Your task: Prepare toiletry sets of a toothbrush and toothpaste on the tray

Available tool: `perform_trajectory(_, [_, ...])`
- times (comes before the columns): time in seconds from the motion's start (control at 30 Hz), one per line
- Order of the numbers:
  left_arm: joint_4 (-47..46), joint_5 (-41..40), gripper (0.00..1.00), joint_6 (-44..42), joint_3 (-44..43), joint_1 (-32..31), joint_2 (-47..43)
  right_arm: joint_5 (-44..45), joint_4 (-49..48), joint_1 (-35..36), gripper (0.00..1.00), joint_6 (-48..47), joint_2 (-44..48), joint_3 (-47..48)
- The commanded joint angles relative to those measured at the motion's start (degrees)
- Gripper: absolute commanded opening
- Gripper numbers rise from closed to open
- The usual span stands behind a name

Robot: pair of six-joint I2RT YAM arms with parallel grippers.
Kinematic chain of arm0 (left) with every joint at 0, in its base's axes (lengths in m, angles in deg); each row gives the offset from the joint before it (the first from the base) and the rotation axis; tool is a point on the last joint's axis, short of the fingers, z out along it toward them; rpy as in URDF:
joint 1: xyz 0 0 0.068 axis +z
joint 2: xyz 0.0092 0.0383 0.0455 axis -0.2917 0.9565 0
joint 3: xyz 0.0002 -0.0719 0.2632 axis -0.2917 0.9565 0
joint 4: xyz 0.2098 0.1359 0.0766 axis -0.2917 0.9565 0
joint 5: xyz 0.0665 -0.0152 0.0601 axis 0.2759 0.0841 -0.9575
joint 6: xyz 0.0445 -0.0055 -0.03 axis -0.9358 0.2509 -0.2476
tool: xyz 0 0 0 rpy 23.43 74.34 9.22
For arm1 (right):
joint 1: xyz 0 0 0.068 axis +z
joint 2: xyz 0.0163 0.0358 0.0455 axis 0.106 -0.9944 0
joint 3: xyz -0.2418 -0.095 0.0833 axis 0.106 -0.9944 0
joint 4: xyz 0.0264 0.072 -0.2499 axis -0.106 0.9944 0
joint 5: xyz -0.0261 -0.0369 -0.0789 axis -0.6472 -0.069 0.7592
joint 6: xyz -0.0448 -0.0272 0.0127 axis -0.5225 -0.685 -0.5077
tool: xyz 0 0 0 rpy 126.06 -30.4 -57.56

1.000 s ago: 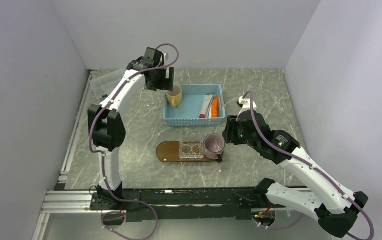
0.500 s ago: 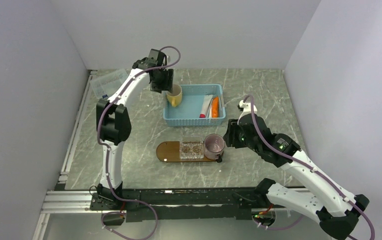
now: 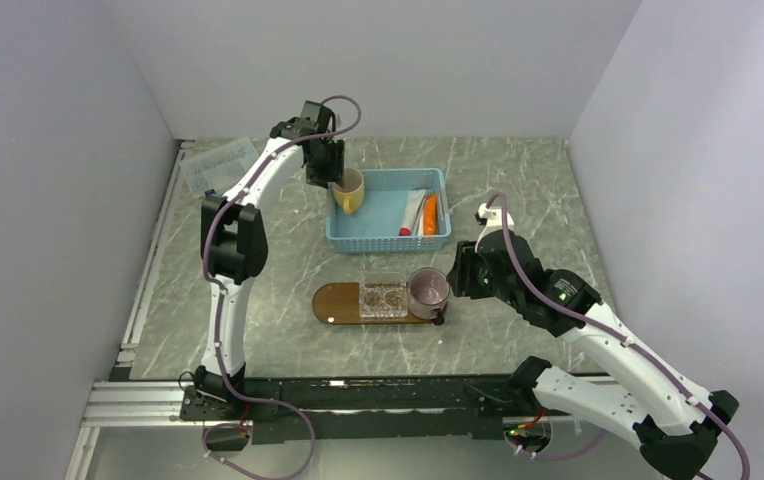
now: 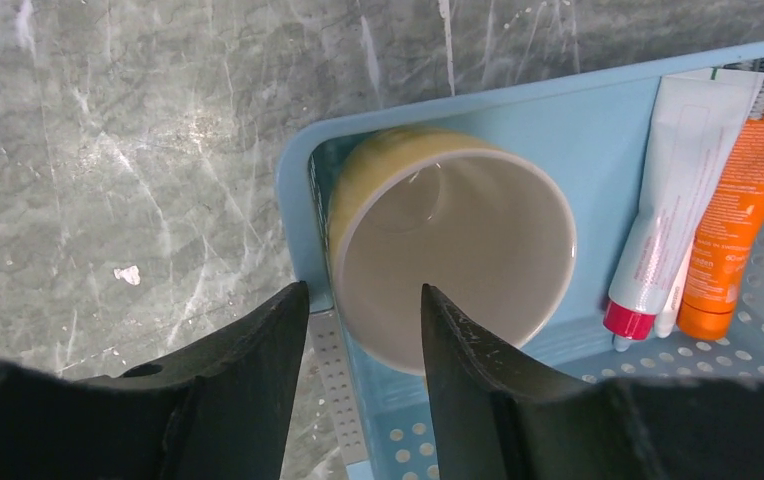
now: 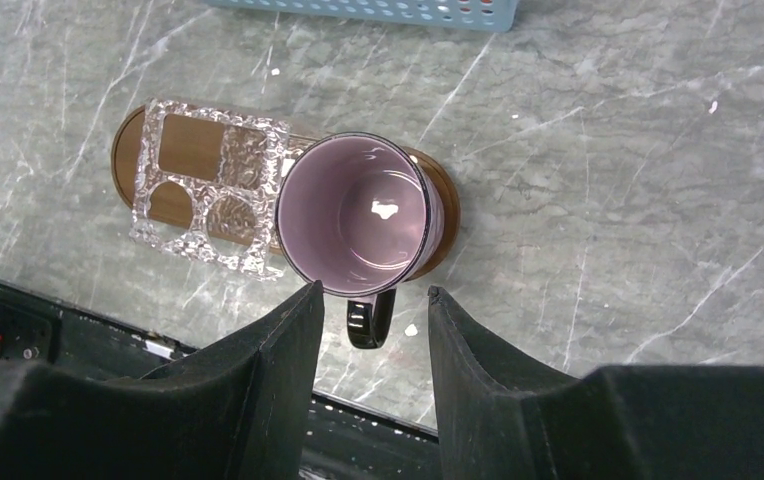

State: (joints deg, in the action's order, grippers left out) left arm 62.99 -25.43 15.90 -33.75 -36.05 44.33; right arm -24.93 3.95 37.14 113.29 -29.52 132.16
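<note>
**Left to right.** Left gripper [image 4: 363,291], jaws spread astride the rim of a pale-yellow ceramic mug [image 4: 453,260], which stands at the 9 o'clock end of the light-blue mesh basket [image 3: 388,242]. At its 3 o'clock end lie a white red-capped toothpaste tube [image 4: 683,180], an orange tube [image 4: 743,220] and, barely showing between them, what appears to be the thin white toothbrush [image 4: 669,318]. At 6 o'clock of the basket, the dark brown wood-look tray [image 3: 336,300] bears a clear square holder [image 3: 384,298] and a purple mug [image 3: 428,290]. The part-open right gripper [image 5: 373,288] hovers above and to the right of that mug. No set is yet assembled.

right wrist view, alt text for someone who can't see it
An empty purple mug stands on one end of the brown tray, beside a clear holder. The right gripper hangs in the foreground, its jaws apart and clear of the mug's handle.
</note>
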Motion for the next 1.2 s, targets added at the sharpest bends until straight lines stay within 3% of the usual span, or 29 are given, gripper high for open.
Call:
perform_trajectory(0.0, [-1.8,1.0,0.50,1.5,-2.0,0.1,0.7,-0.7,-1.5,0.2,0.45,-0.5,0.9,-1.0])
perform_trajectory(0.5, [-2.2,1.7,0.30,1.1,-2.3,0.0,2.0,-0.7,-2.8,0.1,0.45,-1.1,0.4,-2.5])
perform_trajectory(1.03, [-1.0,2.1,0.31,-0.5,-3.2,-1.7,3.9,-1.4,-3.7,0.2,0.45,-1.4,0.3,-3.6])
perform_trajectory(1.17, [-0.9,1.8,0.17,-0.7,-3.0,-1.8,3.9,-1.3,-3.7,0.2,0.45,-1.5,0.5,-3.7])
